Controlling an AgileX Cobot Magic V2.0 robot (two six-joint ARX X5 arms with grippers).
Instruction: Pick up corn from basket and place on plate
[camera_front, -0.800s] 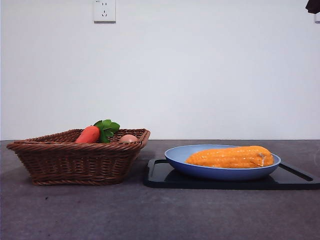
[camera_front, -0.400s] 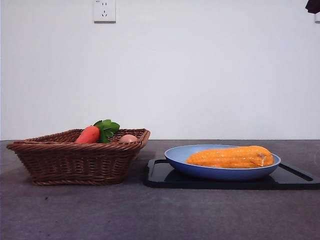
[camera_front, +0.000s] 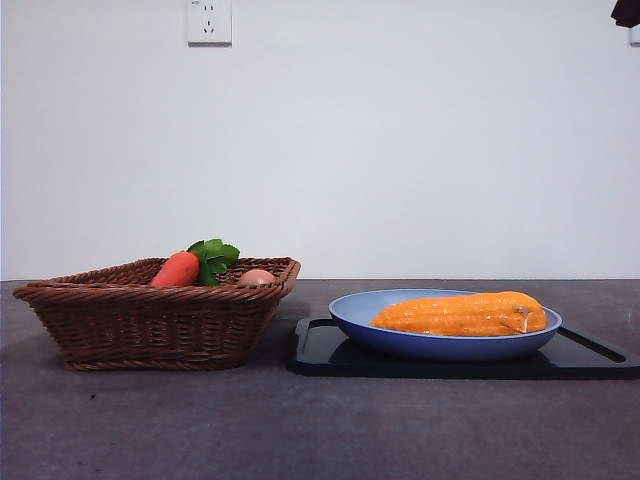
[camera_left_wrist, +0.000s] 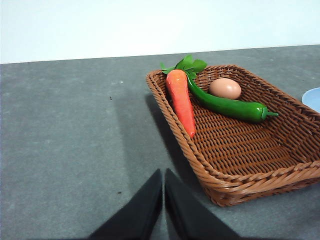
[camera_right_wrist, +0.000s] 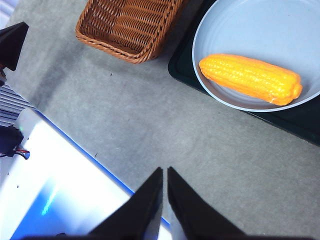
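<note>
The corn lies lengthwise in the light-blue plate, free of any gripper. Left of the plate stands the brown wicker basket. My left gripper is shut and empty over bare table beside the basket's near corner. High above the table's front edge, my right gripper is shut too, holding nothing, well away from the plate. In the front view only a black tip shows at the top right corner.
A carrot, a green pepper and a tan egg lie in the basket. A black tray sits under the plate. The table's white and blue edge is near the right gripper.
</note>
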